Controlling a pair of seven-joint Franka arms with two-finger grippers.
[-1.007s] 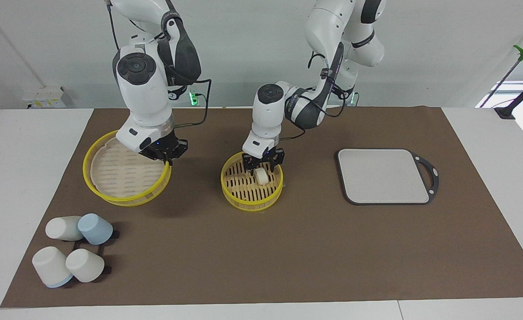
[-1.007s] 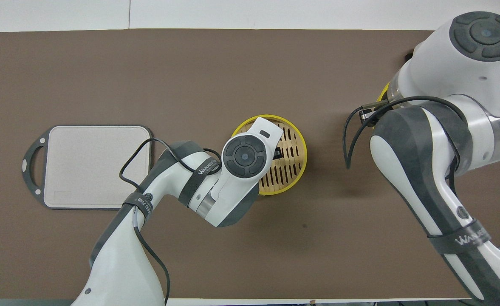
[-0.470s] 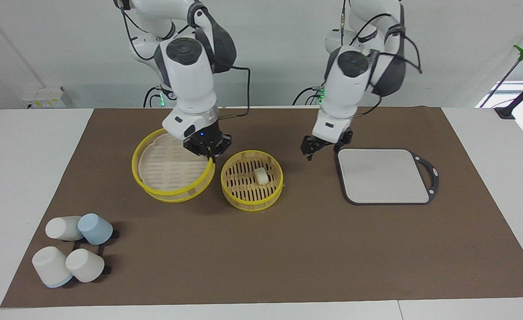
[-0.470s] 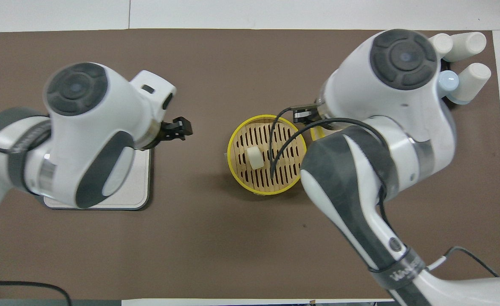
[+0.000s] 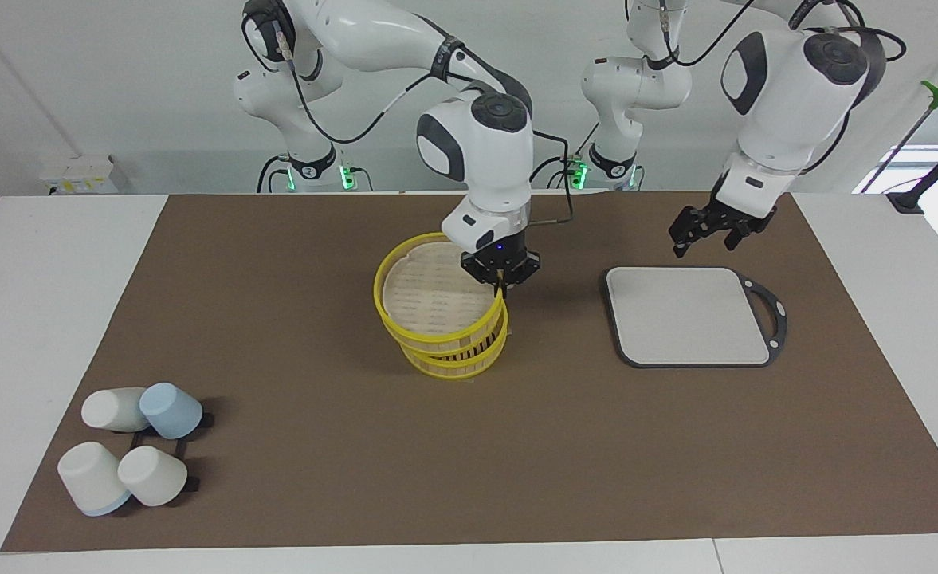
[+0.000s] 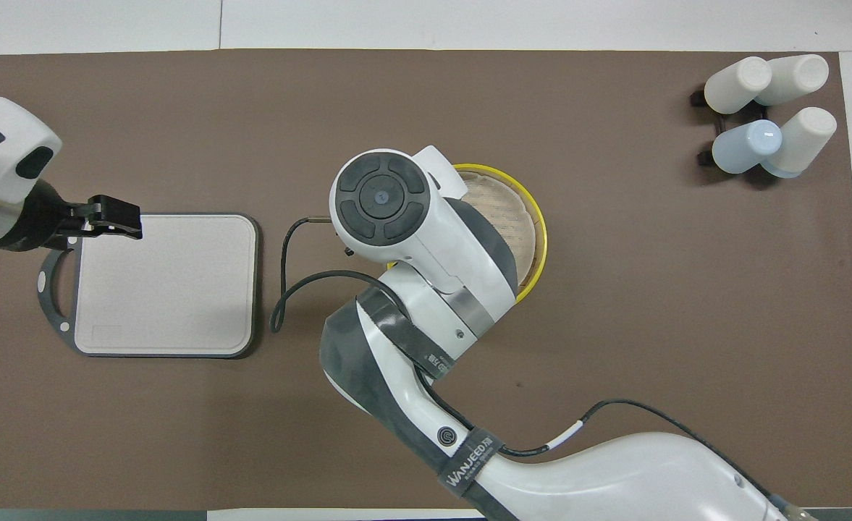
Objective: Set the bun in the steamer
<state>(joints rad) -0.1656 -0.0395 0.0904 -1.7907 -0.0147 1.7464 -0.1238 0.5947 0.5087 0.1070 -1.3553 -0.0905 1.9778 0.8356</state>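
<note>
The steamer [image 5: 459,364] stands at the middle of the brown mat. My right gripper [image 5: 500,281] is shut on the rim of the yellow-rimmed lid [image 5: 429,295] and holds it, slightly tilted, right over the steamer. The lid covers the basket, so the bun is hidden. In the overhead view the lid [image 6: 509,213] shows beside my right arm, which hides its own gripper. My left gripper [image 5: 712,231] is open and empty, up in the air over the grey board [image 5: 688,315]; it also shows in the overhead view [image 6: 116,217].
The grey board [image 6: 165,286] with a dark handle lies toward the left arm's end of the table. Several cups [image 5: 130,446] lie on a small black rack toward the right arm's end, farther from the robots; they also show in the overhead view [image 6: 766,108].
My right gripper has carried the lid from beside the steamer to over it, hiding the bun. My left gripper has drawn back and up, over the board.
</note>
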